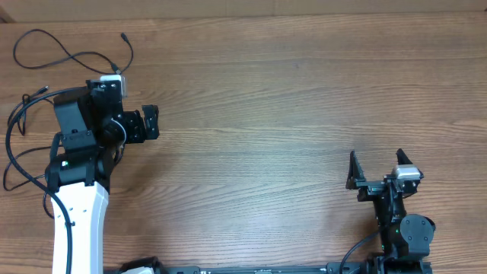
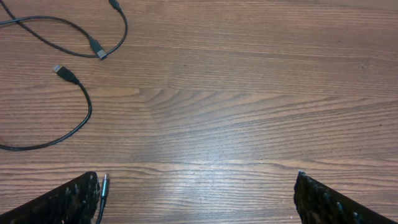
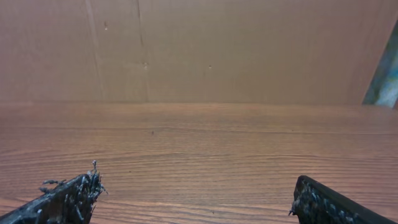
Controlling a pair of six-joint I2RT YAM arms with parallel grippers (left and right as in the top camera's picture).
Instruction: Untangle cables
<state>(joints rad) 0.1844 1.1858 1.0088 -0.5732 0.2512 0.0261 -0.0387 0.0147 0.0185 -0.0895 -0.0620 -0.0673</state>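
Note:
Thin black cables (image 1: pixel 68 53) lie in loose loops at the table's far left, partly hidden under my left arm. In the left wrist view two cables (image 2: pixel 81 118) curve at the upper left, with plug ends (image 2: pixel 99 53) lying apart on the wood. A third plug (image 2: pixel 103 186) lies just beside my left finger. My left gripper (image 1: pixel 152 122) (image 2: pixel 196 186) is open and empty, to the right of the cables. My right gripper (image 1: pixel 376 160) (image 3: pixel 196 186) is open and empty at the front right, far from any cable.
The wooden table (image 1: pixel 289 99) stretches between the two arms. A brown wall (image 3: pixel 199 50) rises behind the table's far edge in the right wrist view. The left arm's white link (image 1: pixel 76 221) lies over the front left.

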